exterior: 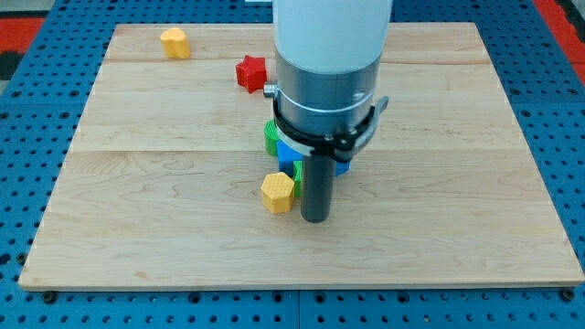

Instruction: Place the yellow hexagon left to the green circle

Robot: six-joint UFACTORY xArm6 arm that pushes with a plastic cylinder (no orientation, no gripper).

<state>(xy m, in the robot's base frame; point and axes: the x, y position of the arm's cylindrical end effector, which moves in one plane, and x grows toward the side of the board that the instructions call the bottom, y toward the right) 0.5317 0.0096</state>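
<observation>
Tip (315, 217): nearest the camera, lower end of the dark rod, down at the worktop, just right of the yellow hexagon, close beside it, contact not clear.
Tool: plain rod, nothing to clench or release; holds nothing.
Yellow hexagon (277, 192): near-centre of the worktop, just left of the rod, on the near-left edge of the cluster.
Cluster behind the rod: green block (271, 137) on the far left, shape unclear; blue block (290, 153) beside it, mostly hidden by the arm.
Red block (250, 72): star-like, farther back, left of the arm.
Second yellow block (175, 42): far-left corner area, well apart.
Worktop (457, 201): pale wooden board.
</observation>
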